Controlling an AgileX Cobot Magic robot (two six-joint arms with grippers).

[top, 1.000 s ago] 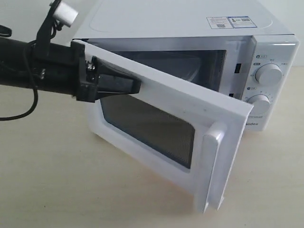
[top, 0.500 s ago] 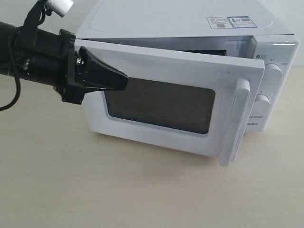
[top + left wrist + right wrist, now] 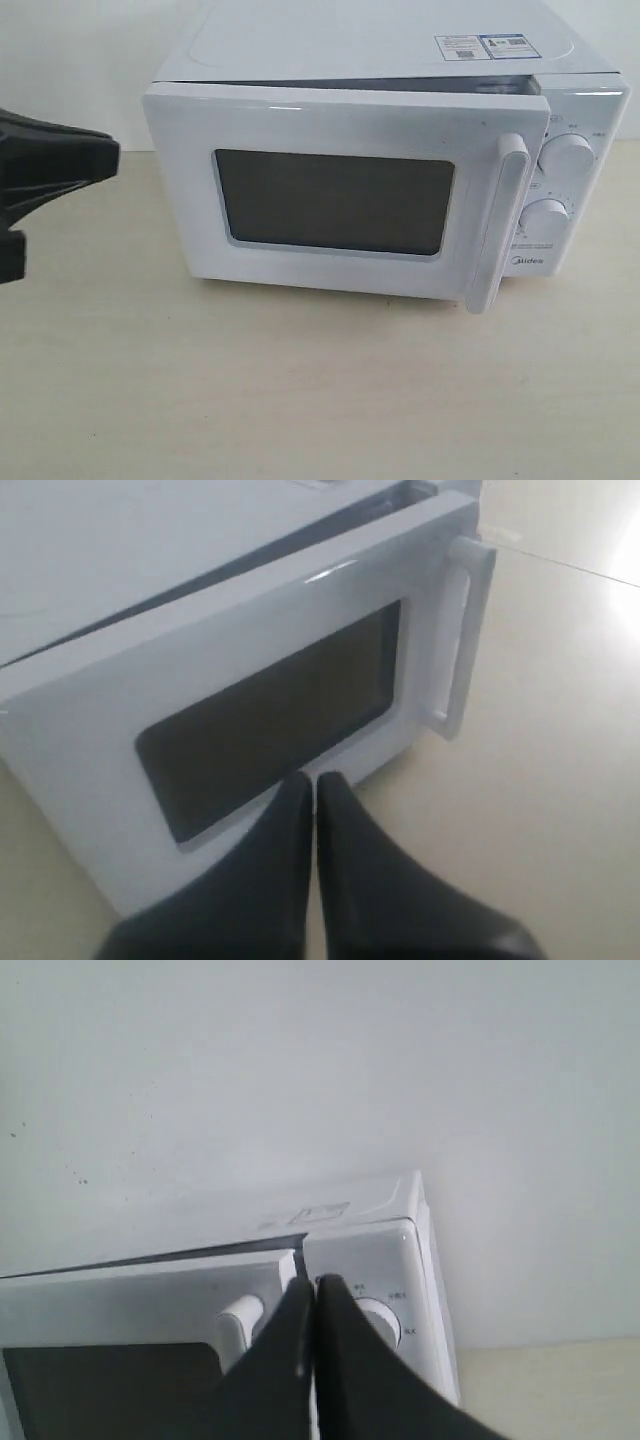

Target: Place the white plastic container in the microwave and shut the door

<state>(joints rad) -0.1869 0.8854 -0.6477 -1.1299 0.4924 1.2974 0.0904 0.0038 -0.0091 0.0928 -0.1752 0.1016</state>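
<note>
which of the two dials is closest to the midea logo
The lower dial: it sits directly above the Midea logo, while the upper dial is higher, near the top edge of the microwave.

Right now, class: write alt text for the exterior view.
A white microwave sits on a pale table, its door nearly shut, a thin gap along the top. The shut left gripper hangs clear of it at the left edge.

microwave (image 3: 380, 45) casing: smooth white, slight sheen. door (image 3: 340, 125): glossy white plastic; window (image 3: 335, 203) dark, semi-gloss. table (image 3: 300, 400): matt, pale wood-grain look. left gripper (image 3: 314, 780): matt black plastic.
</note>
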